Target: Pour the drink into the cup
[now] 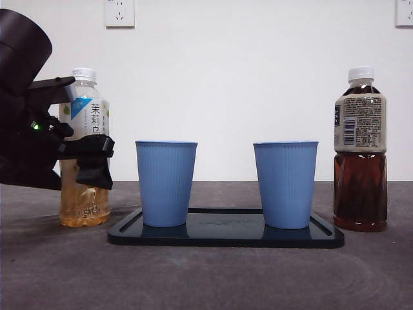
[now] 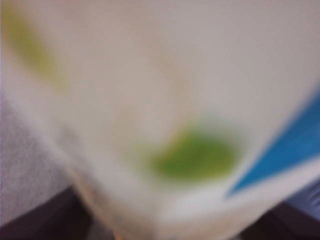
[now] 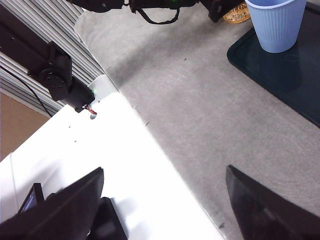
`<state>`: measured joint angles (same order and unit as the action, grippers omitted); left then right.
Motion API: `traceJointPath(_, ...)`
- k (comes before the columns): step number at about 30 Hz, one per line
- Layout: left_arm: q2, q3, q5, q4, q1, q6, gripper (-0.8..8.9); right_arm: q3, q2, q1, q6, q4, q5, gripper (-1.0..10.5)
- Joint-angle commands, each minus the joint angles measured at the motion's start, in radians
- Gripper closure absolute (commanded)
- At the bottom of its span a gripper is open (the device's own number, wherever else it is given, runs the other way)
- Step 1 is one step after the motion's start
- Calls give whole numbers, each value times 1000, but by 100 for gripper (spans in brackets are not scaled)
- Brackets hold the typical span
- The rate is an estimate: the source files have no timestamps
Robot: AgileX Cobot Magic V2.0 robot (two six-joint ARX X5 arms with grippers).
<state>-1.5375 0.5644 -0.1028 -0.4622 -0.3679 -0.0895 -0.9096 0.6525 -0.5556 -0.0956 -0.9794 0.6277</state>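
The drink, a pale yellow tea bottle with a white cap, stands upright on the table at the left. My left gripper reaches in from the left and sits around the bottle's middle. The left wrist view is filled by the blurred bottle label, very close. Two blue ribbed cups stand on a dark tray in the middle. My right gripper hangs open and holding nothing above the table's edge, far from the cups. One blue cup shows in its view.
A second bottle with dark brown tea stands to the right of the tray. In the right wrist view a white board borders the grey table, and a camera mount sits at its edge.
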Motion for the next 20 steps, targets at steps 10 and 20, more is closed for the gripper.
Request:
traceJointPath(10, 75, 9, -2, 115, -5, -10, 343, -14, 6, -7, 3, 8, 0, 569)
traceJointPath(20, 332, 9, -2, 354, -10, -33, 345, -14, 6, -7, 9, 30, -47, 569)
